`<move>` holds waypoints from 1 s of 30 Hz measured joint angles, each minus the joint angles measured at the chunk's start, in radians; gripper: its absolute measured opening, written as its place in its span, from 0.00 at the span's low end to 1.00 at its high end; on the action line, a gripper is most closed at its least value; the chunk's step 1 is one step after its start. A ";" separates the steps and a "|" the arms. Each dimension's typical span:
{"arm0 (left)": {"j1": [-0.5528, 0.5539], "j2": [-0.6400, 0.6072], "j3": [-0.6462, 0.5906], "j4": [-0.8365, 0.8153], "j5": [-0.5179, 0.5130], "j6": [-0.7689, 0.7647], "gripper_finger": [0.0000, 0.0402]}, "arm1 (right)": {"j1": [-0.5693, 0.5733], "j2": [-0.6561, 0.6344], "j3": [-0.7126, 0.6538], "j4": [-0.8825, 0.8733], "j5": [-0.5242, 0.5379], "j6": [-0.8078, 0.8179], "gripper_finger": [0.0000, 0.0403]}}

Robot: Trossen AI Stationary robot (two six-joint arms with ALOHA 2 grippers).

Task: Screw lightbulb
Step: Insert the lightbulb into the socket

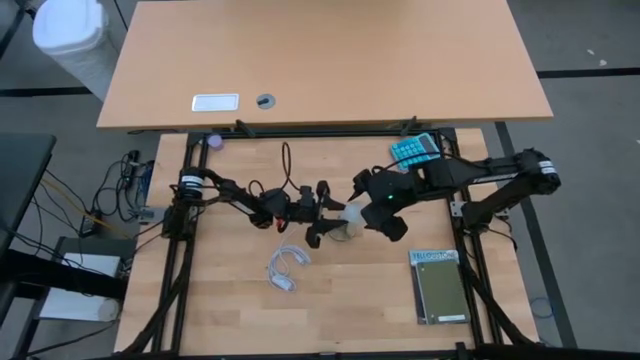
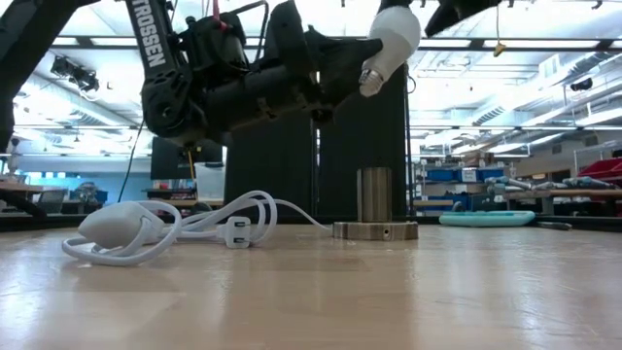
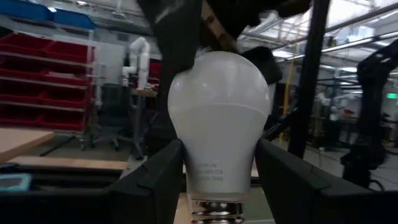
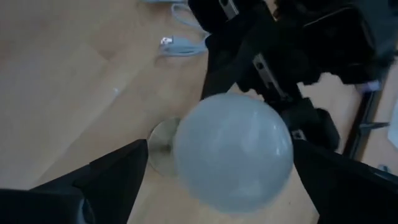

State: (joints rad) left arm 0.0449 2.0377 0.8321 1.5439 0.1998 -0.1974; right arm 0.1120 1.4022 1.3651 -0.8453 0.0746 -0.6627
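Observation:
The white lightbulb [image 2: 391, 39] is high above the grey socket [image 2: 374, 206], tilted, with its silvery screw base [image 2: 367, 82] pointing down toward my left arm. My left gripper [image 3: 221, 180] is shut on the bulb. It also shows in the high view [image 1: 322, 218] at the table's middle. My right gripper [image 4: 221, 171] is open. Its fingers stand on either side of the bulb's round dome [image 4: 233, 152], and I cannot tell whether they touch it. The socket's disc [image 4: 160, 152] rests flat on the table below. My left gripper pinches the bulb's narrow neck [image 3: 217, 168] between its two fingers, just above the screw base [image 3: 214, 211]. The fingers come level from the table's left and lie across the neck. The bulb is lifted clear of the socket, with its dome pointing away from the wrist.
A coiled white cable with a plug [image 1: 285, 265] lies on the table near the socket, toward the near left. It also shows in the low view [image 2: 165, 226]. A teal calculator [image 1: 413, 150] lies at the far right. A dark green notebook [image 1: 440, 285] lies at the near right.

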 joint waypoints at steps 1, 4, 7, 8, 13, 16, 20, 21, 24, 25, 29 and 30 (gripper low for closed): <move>0.000 0.000 0.002 -0.005 0.002 -0.005 0.50 | 0.000 0.011 0.000 0.003 0.000 -0.006 0.99; 0.001 0.000 0.005 -0.019 0.006 -0.020 0.50 | -0.003 0.051 0.000 0.003 0.015 -0.027 0.97; 0.001 0.000 0.005 -0.023 0.006 -0.034 0.50 | -0.003 0.074 0.000 0.007 0.017 -0.030 0.95; 0.001 0.000 0.005 -0.030 0.006 -0.041 0.50 | -0.003 0.085 0.000 0.007 0.015 -0.030 0.94; 0.001 0.000 0.005 -0.078 0.007 -0.042 0.50 | -0.010 0.117 0.000 0.027 0.009 -0.041 0.87; 0.001 0.000 0.003 -0.081 0.006 -0.042 0.50 | -0.018 0.133 0.000 0.028 0.004 -0.043 0.80; 0.001 0.000 0.002 -0.084 0.007 -0.039 0.50 | -0.018 0.135 0.000 0.028 0.001 -0.044 0.72; 0.001 0.000 0.002 -0.086 0.007 -0.038 0.50 | -0.018 0.135 0.000 0.026 -0.001 -0.044 0.71; 0.001 0.000 0.002 -0.090 0.008 -0.030 0.50 | -0.018 0.134 0.000 0.025 -0.015 -0.039 0.67; 0.001 0.000 0.002 -0.090 0.008 -0.024 0.50 | -0.018 0.133 0.000 0.024 -0.021 -0.039 0.66; 0.001 0.000 0.001 -0.092 0.004 -0.020 0.50 | -0.018 0.133 0.000 0.024 -0.023 -0.038 0.66; 0.001 0.000 0.001 -0.092 0.004 -0.020 0.50 | -0.018 0.133 0.000 0.023 -0.023 -0.038 0.67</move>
State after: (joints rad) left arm 0.0460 2.0377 0.8330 1.4517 0.2035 -0.2173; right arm 0.0937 1.5356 1.3654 -0.8218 0.0517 -0.7002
